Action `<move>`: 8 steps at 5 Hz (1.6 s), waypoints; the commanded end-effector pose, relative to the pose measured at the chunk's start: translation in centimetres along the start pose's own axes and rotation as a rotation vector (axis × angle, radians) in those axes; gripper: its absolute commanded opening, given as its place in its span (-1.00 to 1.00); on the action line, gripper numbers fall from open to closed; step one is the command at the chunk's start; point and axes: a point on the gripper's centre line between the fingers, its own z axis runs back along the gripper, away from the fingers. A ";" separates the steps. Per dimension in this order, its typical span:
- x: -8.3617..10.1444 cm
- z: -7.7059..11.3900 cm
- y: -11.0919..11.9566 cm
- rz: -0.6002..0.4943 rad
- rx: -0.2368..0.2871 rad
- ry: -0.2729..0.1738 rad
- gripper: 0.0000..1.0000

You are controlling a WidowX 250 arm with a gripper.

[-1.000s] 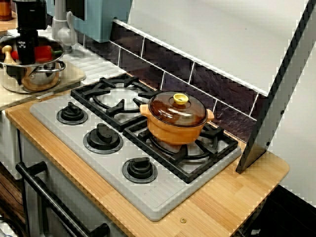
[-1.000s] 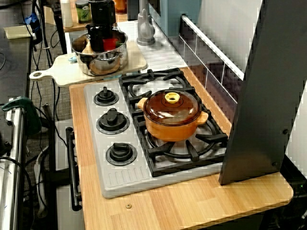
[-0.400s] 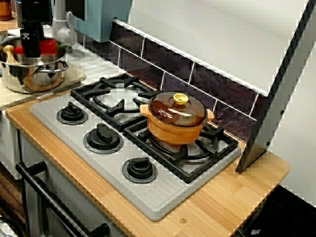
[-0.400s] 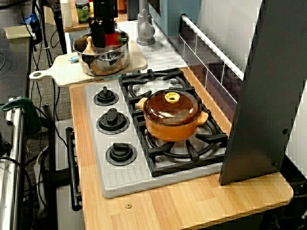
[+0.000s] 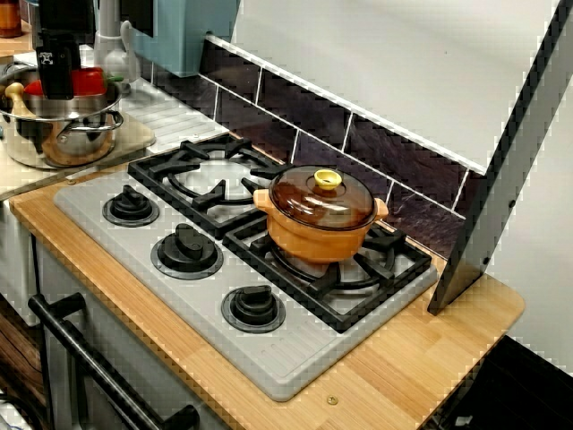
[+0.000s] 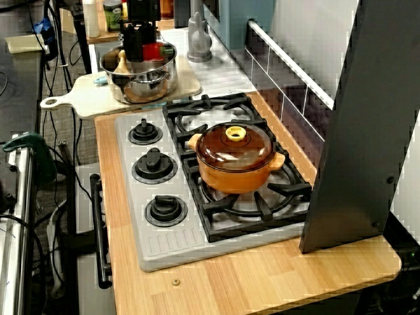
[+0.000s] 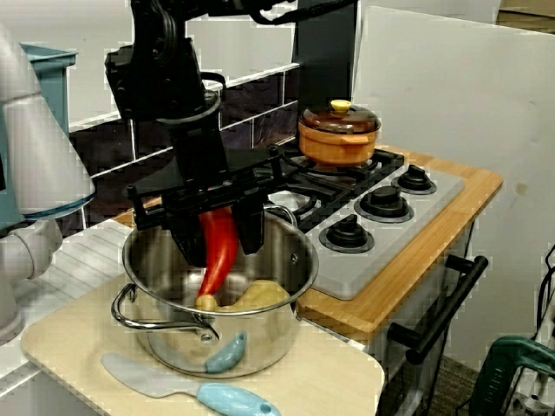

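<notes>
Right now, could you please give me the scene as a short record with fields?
gripper: shut on the red pepper, above the steel pot
red pepper: held roughly level, tip inside the steel pot
steel pot: on the cutting board beside the stove; pale yellow piece inside
blue-handled spatula: lies on the cutting board in front of the steel pot
orange pot: lidded, on the far burner

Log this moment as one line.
jaws: shut on red pepper | pepper tip: inside steel pot | pot: on cutting board | orange pot: lidded, on stove
</notes>
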 end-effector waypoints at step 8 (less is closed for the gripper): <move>6.4 9.3 -5.8 -0.046 0.225 -0.018 -1.00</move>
